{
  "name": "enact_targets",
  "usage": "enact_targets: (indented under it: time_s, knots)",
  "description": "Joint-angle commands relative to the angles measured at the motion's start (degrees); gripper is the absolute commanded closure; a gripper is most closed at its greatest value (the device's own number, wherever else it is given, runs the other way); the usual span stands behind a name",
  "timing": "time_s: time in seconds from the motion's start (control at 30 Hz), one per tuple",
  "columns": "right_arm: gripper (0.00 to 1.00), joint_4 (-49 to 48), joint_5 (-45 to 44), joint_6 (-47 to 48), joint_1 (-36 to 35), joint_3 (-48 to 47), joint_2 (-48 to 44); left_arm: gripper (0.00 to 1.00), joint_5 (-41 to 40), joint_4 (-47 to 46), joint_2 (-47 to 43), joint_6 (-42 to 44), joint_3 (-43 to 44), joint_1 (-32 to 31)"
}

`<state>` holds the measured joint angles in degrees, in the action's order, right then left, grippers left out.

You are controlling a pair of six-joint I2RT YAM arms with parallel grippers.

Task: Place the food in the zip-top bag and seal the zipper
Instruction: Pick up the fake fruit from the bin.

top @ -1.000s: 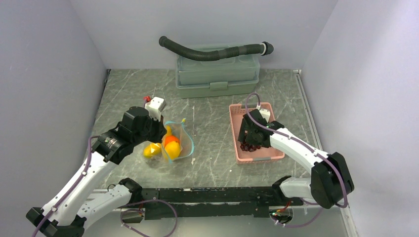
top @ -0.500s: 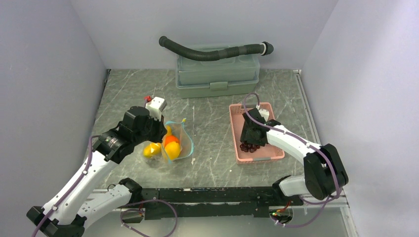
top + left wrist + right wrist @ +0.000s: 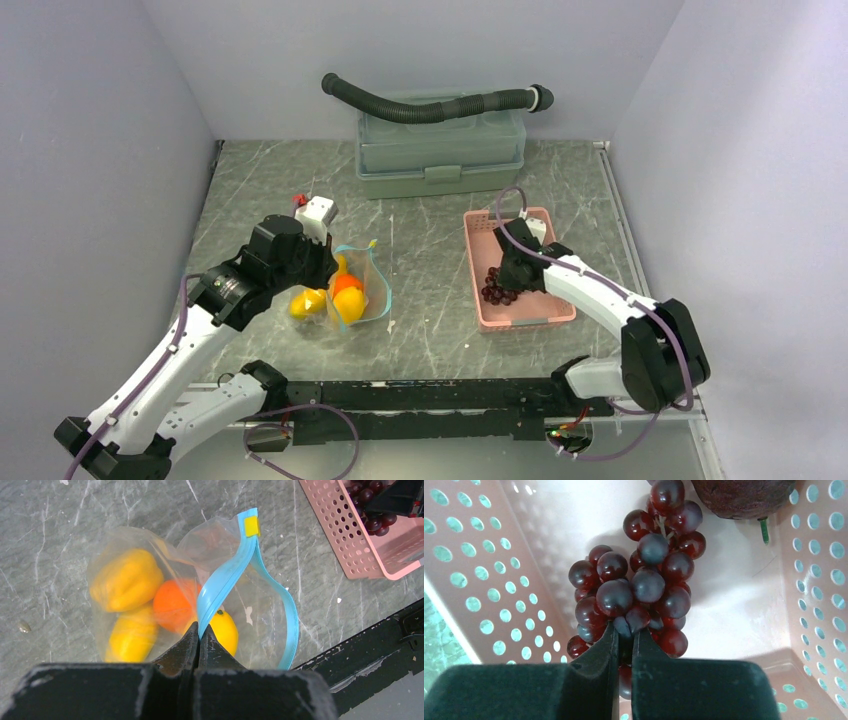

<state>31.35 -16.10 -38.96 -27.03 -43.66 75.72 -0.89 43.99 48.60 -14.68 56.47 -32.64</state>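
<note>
Grapes in a dark purple bunch [image 3: 639, 590] lie on the floor of the pink slotted basket [image 3: 489, 580], right of centre in the top view. The right gripper [image 3: 624, 642] pinches the lowest berries, its fingers narrow with only a sliver between them. That hold looks to be on a few berries rather than the stem, so the lift probably wants to be slow and straight up. The hanging bunch must clear the basket wall before any travel toward the left of the frame. There the zip-top bag [image 3: 260, 605] rests on the marbled table [image 3: 430, 260], and the left gripper [image 3: 199, 630] is clamped tight on the teal-blue zipper [image 3: 225, 575]. It holds one lip raised, so the mouth gapes as a loop. The bunch would best be lowered well inside that loop, not dropped across the strip, and the yellow slider tab [image 3: 251, 526] left alone until sealing. The bag holds three yellow pieces [image 3: 127, 580] and an orange ball [image 3: 172, 602], pressed together and seen through the film. Besides the grapes, the basket holds a dark rounded fruit with a green stem [image 3: 744, 495], just beside the top of the bunch. At top centre stands a green lidded box [image 3: 440, 150], closed so its contents are hidden, with a black corrugated hose [image 3: 430, 105] lying across its lid.
</note>
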Motion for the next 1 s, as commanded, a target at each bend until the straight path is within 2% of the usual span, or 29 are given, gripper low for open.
enact_targets:
  time_s: [0.0,0.57,0.97]
  knots:
    - [1.0,0.74,0.02,0.0,0.23,-1.39,-3.59,1.0,0.36,-1.18,-0.26,0.7,0.04,-0.05]
    - [1.0,6.48,-0.25,2.72,0.22,-6.83,-18.35,1.0,0.34,-1.09,-0.35,0.61,0.13,-0.01]
    - [1.0,5.47,7.65,6.02,0.08,-10.41,-24.34,1.0,0.27,-1.04,-0.35,0.53,0.13,-0.05]
